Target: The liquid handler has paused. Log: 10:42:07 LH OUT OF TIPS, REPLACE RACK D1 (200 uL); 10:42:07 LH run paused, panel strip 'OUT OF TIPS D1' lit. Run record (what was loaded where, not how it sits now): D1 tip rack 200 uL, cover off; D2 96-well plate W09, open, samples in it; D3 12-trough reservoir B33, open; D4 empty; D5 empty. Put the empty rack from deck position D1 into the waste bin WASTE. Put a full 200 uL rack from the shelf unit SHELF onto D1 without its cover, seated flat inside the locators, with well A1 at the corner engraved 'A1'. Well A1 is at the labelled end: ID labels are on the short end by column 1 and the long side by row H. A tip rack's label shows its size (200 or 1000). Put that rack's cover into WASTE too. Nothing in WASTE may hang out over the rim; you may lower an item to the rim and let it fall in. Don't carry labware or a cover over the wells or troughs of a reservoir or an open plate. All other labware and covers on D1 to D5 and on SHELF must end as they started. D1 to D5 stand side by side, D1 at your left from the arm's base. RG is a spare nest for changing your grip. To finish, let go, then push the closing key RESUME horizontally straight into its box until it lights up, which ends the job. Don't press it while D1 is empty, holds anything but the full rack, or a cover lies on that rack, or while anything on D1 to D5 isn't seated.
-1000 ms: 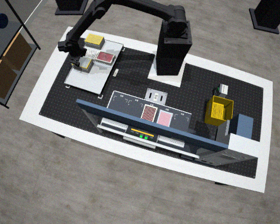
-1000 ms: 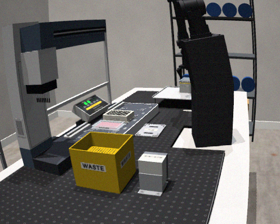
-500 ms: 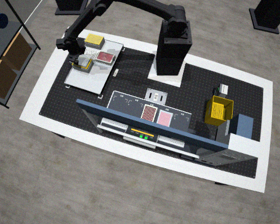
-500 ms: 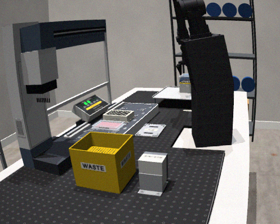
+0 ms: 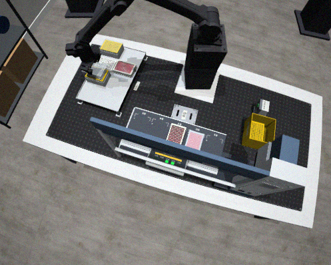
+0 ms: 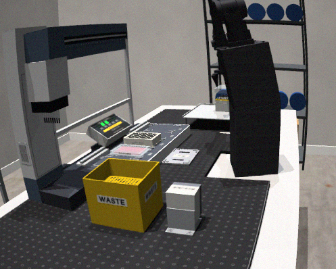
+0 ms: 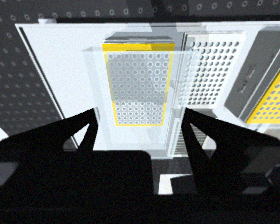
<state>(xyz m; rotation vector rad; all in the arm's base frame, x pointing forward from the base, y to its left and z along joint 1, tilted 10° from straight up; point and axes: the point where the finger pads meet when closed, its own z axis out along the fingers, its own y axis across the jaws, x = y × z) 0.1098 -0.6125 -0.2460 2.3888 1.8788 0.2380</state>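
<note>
My gripper (image 5: 94, 72) (image 7: 139, 111) is over the SHELF tray (image 5: 102, 94) (image 6: 205, 111) at the far left of the table. It is shut on a clear cover (image 7: 95, 80), held a little above a yellow tip rack full of tips (image 7: 138, 85) (image 5: 96, 79) that stands on the tray. The yellow WASTE bin (image 5: 270, 131) (image 6: 124, 203) holds an empty yellow rack (image 5: 256, 130) (image 6: 124, 180) inside its walls. Deck position D1 (image 5: 145, 118) is bare. In the exterior view the arm's base hides most of the gripper.
The tray also holds a yellow rack (image 5: 112, 47) (image 7: 273, 100), a white rack (image 5: 106, 61) (image 7: 213, 70) and a red-topped item (image 5: 124, 67). The deck holds a dark plate (image 5: 176, 133) and a pink one (image 5: 194, 140). The RG nest (image 5: 187, 114) and the RESUME box (image 5: 264, 106) (image 6: 183, 206) stand apart.
</note>
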